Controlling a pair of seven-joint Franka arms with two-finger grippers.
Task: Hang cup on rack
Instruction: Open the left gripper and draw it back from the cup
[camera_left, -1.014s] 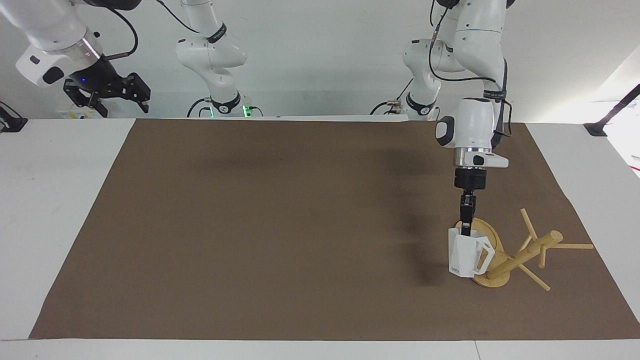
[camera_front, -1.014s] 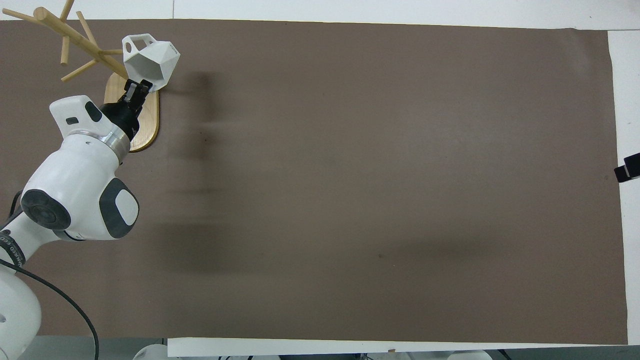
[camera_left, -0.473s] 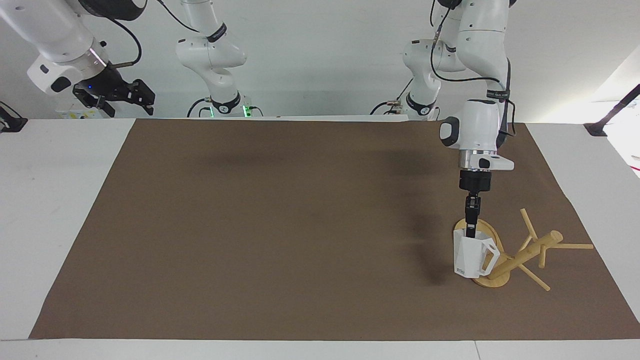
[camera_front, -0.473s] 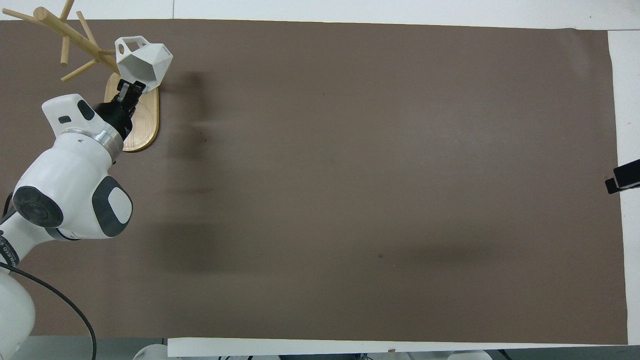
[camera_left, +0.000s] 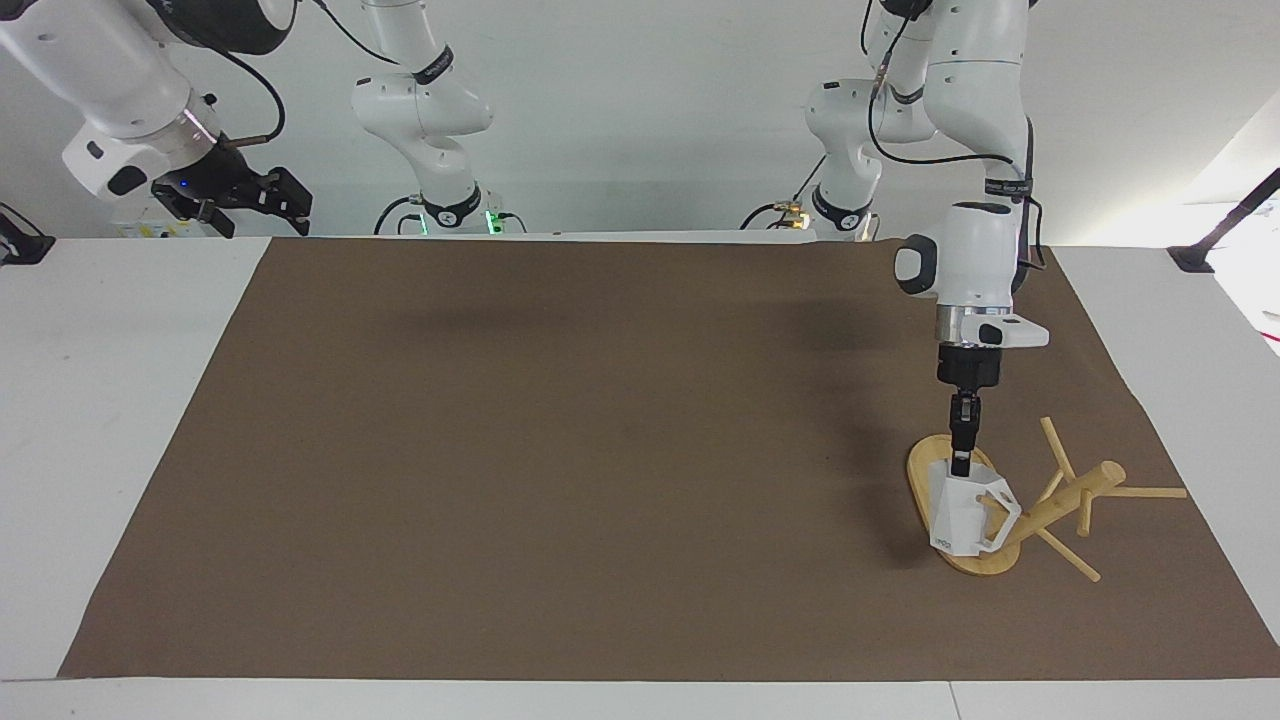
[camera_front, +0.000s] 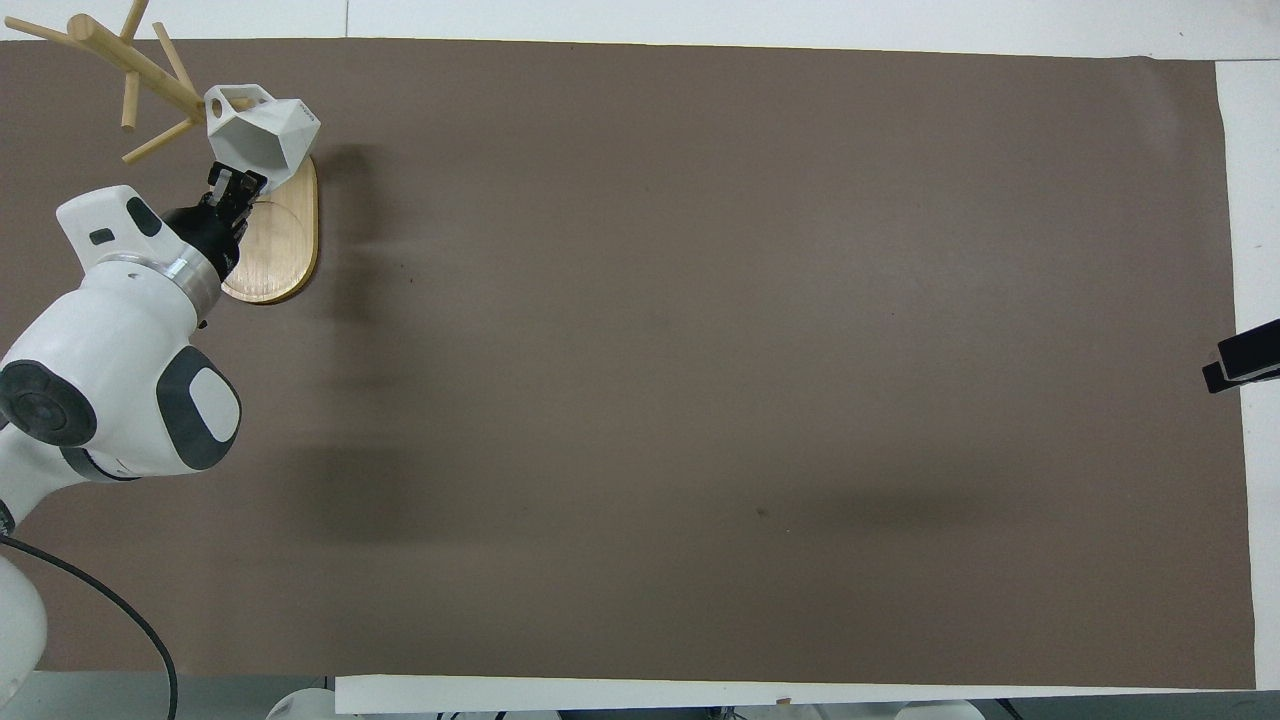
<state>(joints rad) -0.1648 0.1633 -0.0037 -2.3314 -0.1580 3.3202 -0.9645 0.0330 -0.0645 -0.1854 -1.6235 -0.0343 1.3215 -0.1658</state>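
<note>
My left gripper (camera_left: 961, 462) is shut on the rim of the white faceted cup (camera_left: 958, 518) and holds it tilted just over the rack's oval base (camera_left: 922, 472). The cup's squared handle (camera_left: 1001, 511) points at the rack's post (camera_left: 1070, 495) and overlaps its lower part; I cannot tell if they touch. In the overhead view the cup (camera_front: 262, 135) sits between the left gripper (camera_front: 232, 185) and the post (camera_front: 130, 60), over the base (camera_front: 285, 250). The right gripper (camera_left: 285, 198) is open, empty and raised off the mat at the right arm's end, where that arm waits.
A brown mat (camera_left: 600, 450) covers most of the white table (camera_left: 100, 400). The rack's thin pegs (camera_left: 1150, 492) stick out toward the left arm's end of the mat. The right gripper's dark tip (camera_front: 1240, 360) shows at the mat's edge.
The left gripper has carried the cup a little toward the left arm's end, still over the base and next to the post. The right gripper has shifted slightly.
</note>
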